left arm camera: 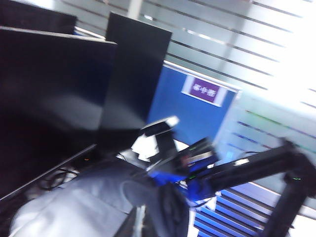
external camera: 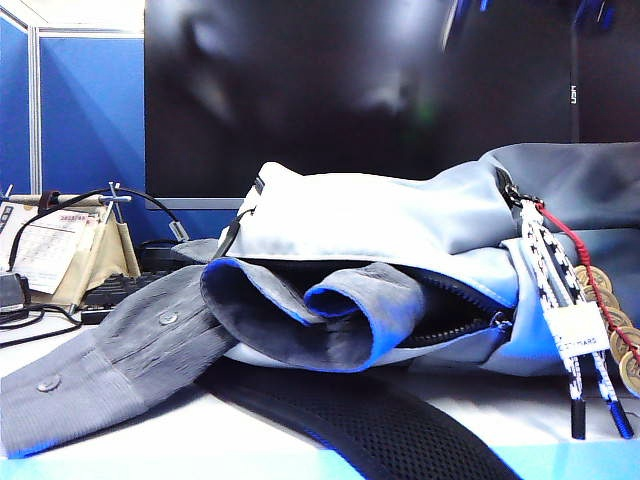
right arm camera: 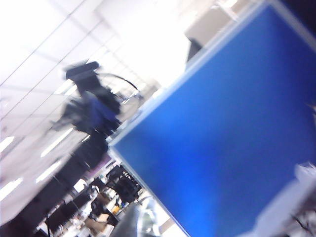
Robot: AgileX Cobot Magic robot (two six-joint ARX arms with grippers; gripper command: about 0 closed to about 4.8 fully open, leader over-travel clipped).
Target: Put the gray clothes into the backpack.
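I see the gray clothes (external camera: 150, 350) half stuffed into the backpack (external camera: 400, 225), one cuffed sleeve trailing onto the table (external camera: 120, 455). Both grippers are shut; through the blur, neither seems to hold anything.

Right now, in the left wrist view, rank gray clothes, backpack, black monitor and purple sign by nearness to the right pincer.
Right pincer, blurred, above the backpack's dark gray part; left pincer's tips at the bottom edge.
1. backpack, just under it; gray clothes not in view.
2. black monitor, behind.
3. purple sign, far partition.
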